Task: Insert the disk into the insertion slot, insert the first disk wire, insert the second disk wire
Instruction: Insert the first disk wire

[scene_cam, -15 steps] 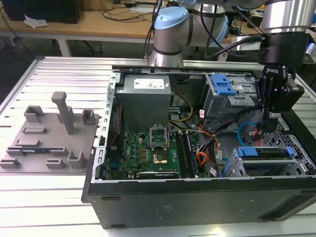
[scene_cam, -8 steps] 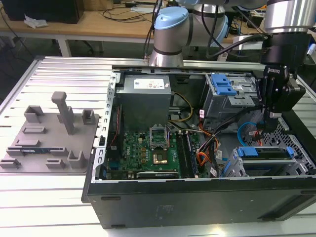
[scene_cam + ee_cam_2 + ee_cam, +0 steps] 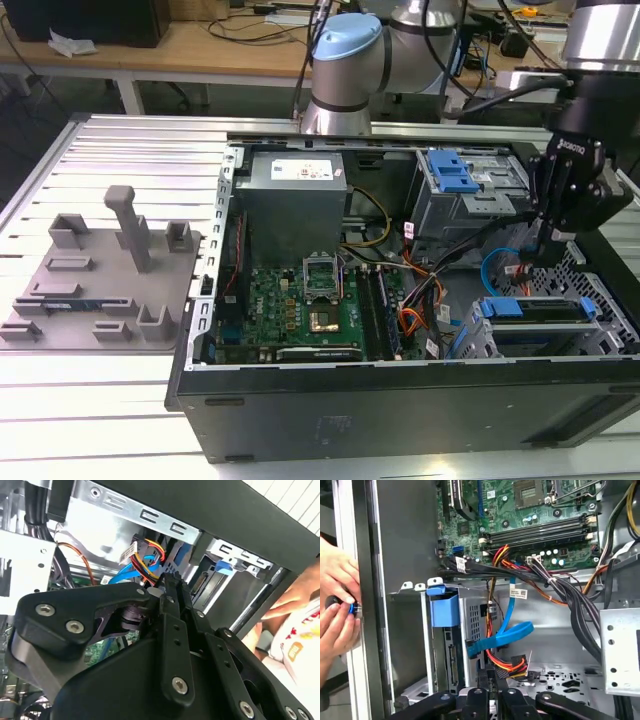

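At three o'clock in the exterior view, the gripper hangs inside the case, fingers together on the first disk wire. Best keep its plug square to the disk, seated in the insertion slot at four o'clock, and press straight. One disk, one second disk wire, two hands

Close up on the black gripper, tip right at a bundle of red, yellow and orange wires, with the second disk wire, a light-blue flat cable, just beside that bundle. Beyond, grey sheet-metal framing and a blue plastic tab by the black case edge. Outside the case, a person's hand next to white printed cloth.
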`<state>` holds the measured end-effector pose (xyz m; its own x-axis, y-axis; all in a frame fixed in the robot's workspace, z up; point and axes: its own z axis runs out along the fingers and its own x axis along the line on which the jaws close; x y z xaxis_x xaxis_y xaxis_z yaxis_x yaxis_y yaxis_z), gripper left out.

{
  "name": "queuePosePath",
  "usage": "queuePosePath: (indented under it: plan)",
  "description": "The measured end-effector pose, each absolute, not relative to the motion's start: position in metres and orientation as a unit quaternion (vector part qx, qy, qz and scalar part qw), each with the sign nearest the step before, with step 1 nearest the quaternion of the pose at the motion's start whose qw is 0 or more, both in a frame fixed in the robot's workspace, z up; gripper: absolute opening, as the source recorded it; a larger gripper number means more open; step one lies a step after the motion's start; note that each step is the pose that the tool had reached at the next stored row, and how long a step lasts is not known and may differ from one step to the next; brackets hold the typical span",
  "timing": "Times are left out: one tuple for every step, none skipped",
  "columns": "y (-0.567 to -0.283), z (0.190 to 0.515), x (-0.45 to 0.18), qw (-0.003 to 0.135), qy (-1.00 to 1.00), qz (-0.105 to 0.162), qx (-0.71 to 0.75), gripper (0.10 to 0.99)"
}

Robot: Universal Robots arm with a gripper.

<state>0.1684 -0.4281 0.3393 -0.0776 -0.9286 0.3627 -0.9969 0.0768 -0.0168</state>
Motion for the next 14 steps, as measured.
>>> queuePosePath:
  plan:
    - [-0.431, 0.341, 0.168, 0.129, -0.722, 0.13, 0.667, 0.165]
    - [-0.435, 0.342, 0.168, 0.128, -0.723, 0.13, 0.667, 0.165]
    - [-0.438, 0.343, 0.168, 0.127, -0.723, 0.128, 0.667, 0.165]
    - [-0.441, 0.344, 0.168, 0.125, -0.723, 0.126, 0.668, 0.165]
    - [-0.444, 0.344, 0.168, 0.122, -0.724, 0.123, 0.668, 0.165]
    - [-0.447, 0.344, 0.168, 0.118, -0.724, 0.118, 0.669, 0.165]
    - [-0.449, 0.344, 0.168, 0.11, -0.726, 0.11, 0.67, 0.165]
    - [-0.451, 0.344, 0.168, 0.105, -0.727, 0.104, 0.671, 0.165]
    - [-0.453, 0.344, 0.168, 0.1, -0.727, 0.1, 0.672, 0.165]
    - [-0.456, 0.344, 0.168, 0.096, -0.728, 0.095, 0.672, 0.165]
    - [-0.458, 0.344, 0.168, 0.092, -0.728, 0.091, 0.673, 0.165]
    - [-0.46, 0.344, 0.168, 0.089, -0.729, 0.087, 0.673, 0.165]
    - [-0.463, 0.344, 0.168, 0.084, -0.729, 0.082, 0.674, 0.165]
    - [-0.466, 0.344, 0.168, 0.082, -0.73, 0.079, 0.674, 0.165]
